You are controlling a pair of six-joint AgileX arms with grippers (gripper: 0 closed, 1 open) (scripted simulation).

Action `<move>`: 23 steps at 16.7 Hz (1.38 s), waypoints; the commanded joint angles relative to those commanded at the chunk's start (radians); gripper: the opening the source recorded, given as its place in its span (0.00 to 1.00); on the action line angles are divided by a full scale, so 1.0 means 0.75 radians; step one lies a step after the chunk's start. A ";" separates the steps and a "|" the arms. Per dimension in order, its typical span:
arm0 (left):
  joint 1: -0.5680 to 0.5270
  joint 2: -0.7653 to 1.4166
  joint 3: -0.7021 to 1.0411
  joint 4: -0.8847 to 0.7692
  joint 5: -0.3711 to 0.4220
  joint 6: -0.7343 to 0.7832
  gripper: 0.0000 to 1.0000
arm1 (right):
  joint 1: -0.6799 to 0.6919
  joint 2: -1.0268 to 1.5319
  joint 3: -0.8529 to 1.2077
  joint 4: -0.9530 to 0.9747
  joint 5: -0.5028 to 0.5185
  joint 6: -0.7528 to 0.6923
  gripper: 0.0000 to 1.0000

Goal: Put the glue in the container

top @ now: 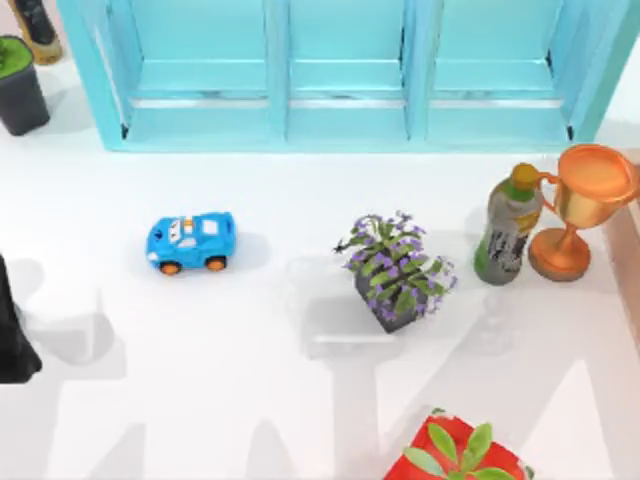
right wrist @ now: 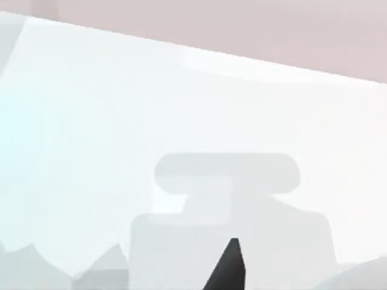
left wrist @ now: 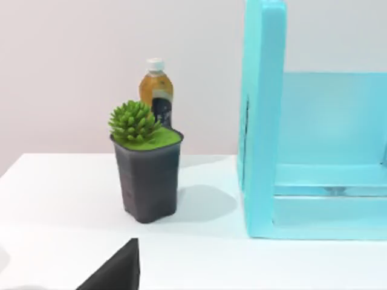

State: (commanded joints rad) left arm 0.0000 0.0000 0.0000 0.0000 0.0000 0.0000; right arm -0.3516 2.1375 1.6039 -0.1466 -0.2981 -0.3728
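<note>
While parked, left arm table-edge.

1. A white desk spreads across the right wrist view, ending at a pinkish wall beyond its far edge.
2. Soft grey shadows lie on the desk surface.
3. A single dark, pointed fingertip of the right gripper pokes in at the near edge.

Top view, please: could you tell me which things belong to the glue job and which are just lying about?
Job: blue shelf unit; green bottle, possibly the glue.
Lying about: toy car, purple flowers, trophy, red pot, green plant pot, brown bottle.
</note>
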 joint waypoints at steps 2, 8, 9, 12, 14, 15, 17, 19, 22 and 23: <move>0.000 0.000 0.000 0.000 0.000 0.000 1.00 | -0.105 -0.093 -0.046 -0.186 -0.126 -0.220 0.00; 0.000 0.000 0.000 0.000 0.000 0.000 1.00 | -0.461 -0.332 -0.315 -0.778 -0.541 -1.029 0.00; 0.000 0.000 0.000 0.000 0.000 0.000 1.00 | -0.514 -0.358 -0.371 -0.864 -0.606 -1.160 0.00; 0.000 0.000 0.000 0.000 0.000 0.000 1.00 | -0.634 -0.424 -0.529 -1.069 -0.786 -1.501 0.00; 0.000 0.000 0.000 0.000 0.000 0.000 1.00 | -0.681 -0.466 -0.614 -1.150 -0.889 -1.669 0.00; 0.000 0.000 0.000 0.000 0.000 0.000 1.00 | -0.695 -0.485 -0.646 -1.174 -0.934 -1.731 0.00; 0.000 0.000 0.000 0.000 0.000 0.000 1.00 | -0.712 -0.515 -0.686 -1.198 -1.000 -1.813 0.00; 0.000 0.000 0.000 0.000 0.000 0.000 1.00 | -0.716 -0.527 -0.698 -1.203 -1.024 -1.839 0.00; 0.000 0.000 0.000 0.000 0.000 0.000 1.00 | -0.716 -0.527 -0.698 -1.203 -1.024 -1.839 0.00; 0.000 0.000 0.000 0.000 0.000 0.000 1.00 | -0.709 -0.520 -0.694 -1.201 -1.021 -1.836 0.00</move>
State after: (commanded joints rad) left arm 0.0000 0.0000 0.0000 0.0000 0.0000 0.0000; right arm -0.8833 1.7477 1.0835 -1.0476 -1.0637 -1.7499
